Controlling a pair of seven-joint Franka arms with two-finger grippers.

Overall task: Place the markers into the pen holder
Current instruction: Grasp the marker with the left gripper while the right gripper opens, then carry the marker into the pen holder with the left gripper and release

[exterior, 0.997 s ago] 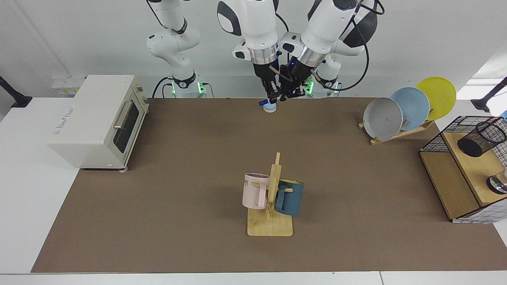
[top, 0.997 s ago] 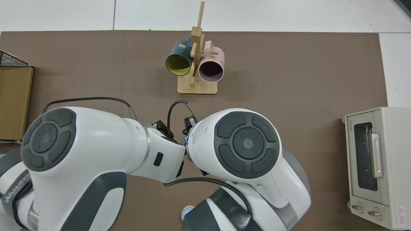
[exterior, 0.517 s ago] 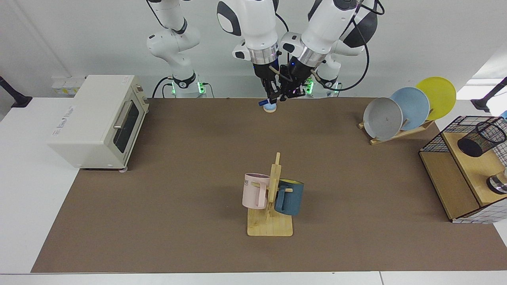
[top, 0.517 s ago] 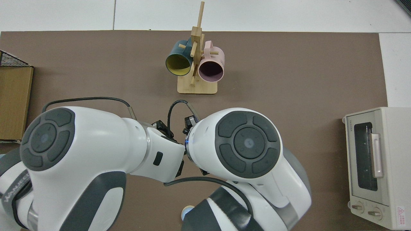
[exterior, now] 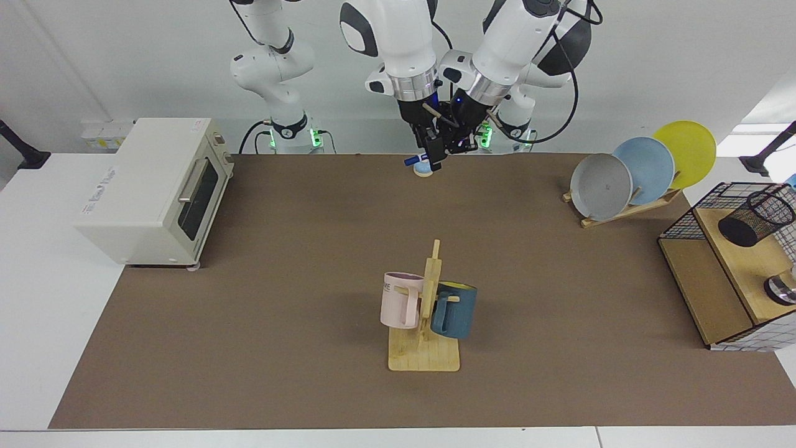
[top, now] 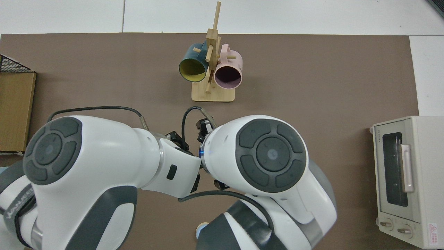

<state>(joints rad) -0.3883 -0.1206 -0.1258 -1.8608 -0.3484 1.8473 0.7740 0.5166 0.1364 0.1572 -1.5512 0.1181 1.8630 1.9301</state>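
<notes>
At the table's far edge, in the facing view, my left gripper hangs shut on a marker (exterior: 411,160); only the marker's dark blue cap shows, pointing to the view's left. My right gripper, opening, sits close against it on the view's left. In the top view both hands and the marker are hidden under the arms' white housings. The pen holder (exterior: 755,219), a black mesh cup, lies tilted on a wooden shelf at the far right, well away from both grippers.
A small round blue disc (exterior: 424,170) lies on the brown mat under the grippers. A wooden mug rack (exterior: 426,323) with a pink and a blue mug stands mid-table. There is a toaster oven (exterior: 155,186) at the left, a plate rack (exterior: 640,171) and a wire basket (exterior: 687,218) at the right.
My right gripper has opened at the far edge, and the marker has stayed in the left gripper. Nothing else has moved.
</notes>
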